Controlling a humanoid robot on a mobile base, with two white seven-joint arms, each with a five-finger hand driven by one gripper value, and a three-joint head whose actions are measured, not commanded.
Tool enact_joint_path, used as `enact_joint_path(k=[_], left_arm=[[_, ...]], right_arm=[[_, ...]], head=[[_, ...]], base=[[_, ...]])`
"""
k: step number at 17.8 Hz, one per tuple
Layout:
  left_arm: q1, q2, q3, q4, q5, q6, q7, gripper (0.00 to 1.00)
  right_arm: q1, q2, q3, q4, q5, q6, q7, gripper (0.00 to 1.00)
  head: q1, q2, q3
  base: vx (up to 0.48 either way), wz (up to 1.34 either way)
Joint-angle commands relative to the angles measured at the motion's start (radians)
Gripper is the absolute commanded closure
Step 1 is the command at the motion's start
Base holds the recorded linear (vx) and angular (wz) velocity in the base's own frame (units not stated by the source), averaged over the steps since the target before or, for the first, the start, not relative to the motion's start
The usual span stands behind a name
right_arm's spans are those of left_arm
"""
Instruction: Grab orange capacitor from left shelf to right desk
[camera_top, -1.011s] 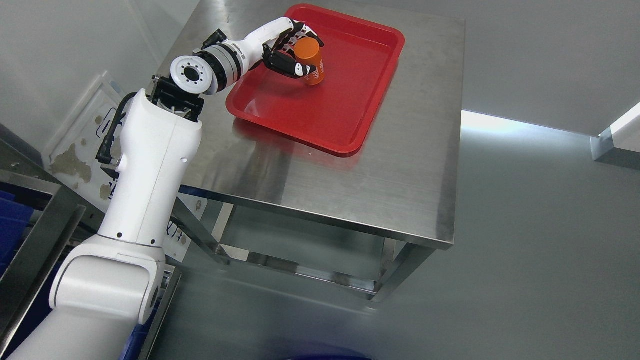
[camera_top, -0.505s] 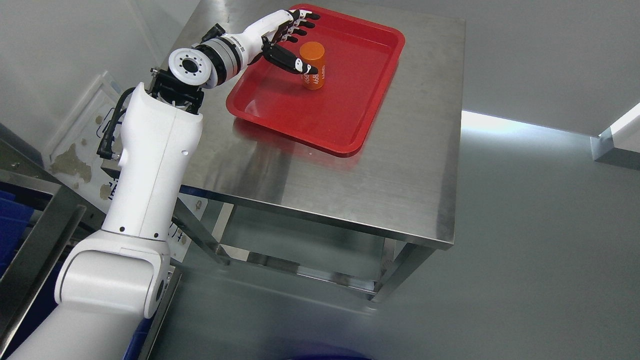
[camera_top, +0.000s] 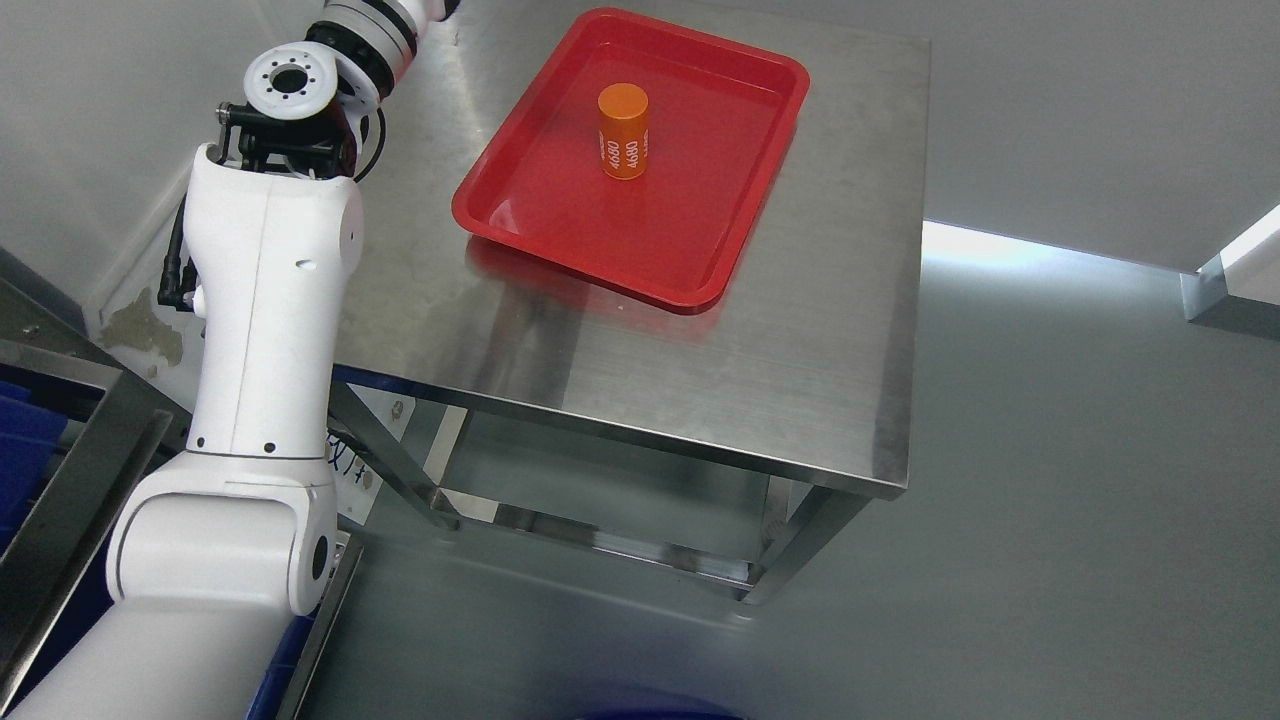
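Observation:
The orange capacitor (camera_top: 623, 131), a short cylinder with white print, stands upright in the far part of a red tray (camera_top: 700, 250) on the steel desk (camera_top: 800, 380). Nothing touches it. My left arm (camera_top: 260, 330) rises from the lower left; its wrist (camera_top: 365, 30) runs off the top edge of the picture, so the left hand is out of view. The right arm does not show.
A steel shelf frame (camera_top: 70, 470) with blue bins (camera_top: 20, 450) stands at the lower left. A white board (camera_top: 130, 290) leans against the wall behind my arm. Grey floor (camera_top: 1080, 500) lies to the right of the desk.
My left hand opened and let go of the capacitor, which stays standing in the tray. The arm then swung back up and to the left, taking the hand out of the picture.

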Motion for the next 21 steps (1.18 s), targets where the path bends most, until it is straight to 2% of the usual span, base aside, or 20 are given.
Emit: enact_joint_path(k=[1, 7, 11, 14, 21], left_arm=[[0.110, 0.009, 0.125, -0.095, 0.171, -0.011, 0.074, 0.00], [0.290, 0.009, 0.066, -0.252, 0.222, -0.012, 0.074, 0.00], [0.400, 0.009, 0.028, -0.270, 0.220, -0.017, 0.074, 0.00], [0.406, 0.009, 0.025, -0.307, 0.220, -0.049, 0.075, 0.00], [0.394, 0.009, 0.036, -0.322, 0.219, -0.051, 0.082, 0.00]], right_arm=[[0.020, -0.017, -0.012, -0.017, 0.005, -0.001, -0.001, 0.00], [0.020, -0.017, -0.012, -0.017, 0.005, -0.001, -0.001, 0.00], [0.020, -0.017, -0.012, -0.017, 0.005, -0.001, -0.001, 0.00], [0.020, -0.017, -0.012, -0.017, 0.005, -0.001, -0.001, 0.00], [0.020, -0.017, -0.012, -0.017, 0.005, -0.001, -0.001, 0.00]], head=[[0.0000, 0.000, 0.000], [0.0000, 0.000, 0.000], [0.0000, 0.000, 0.000], [0.0000, 0.000, 0.000], [0.0000, 0.000, 0.000]], base=[[0.000, 0.00], [0.000, 0.00], [0.000, 0.00], [0.000, 0.00], [0.000, 0.00]])
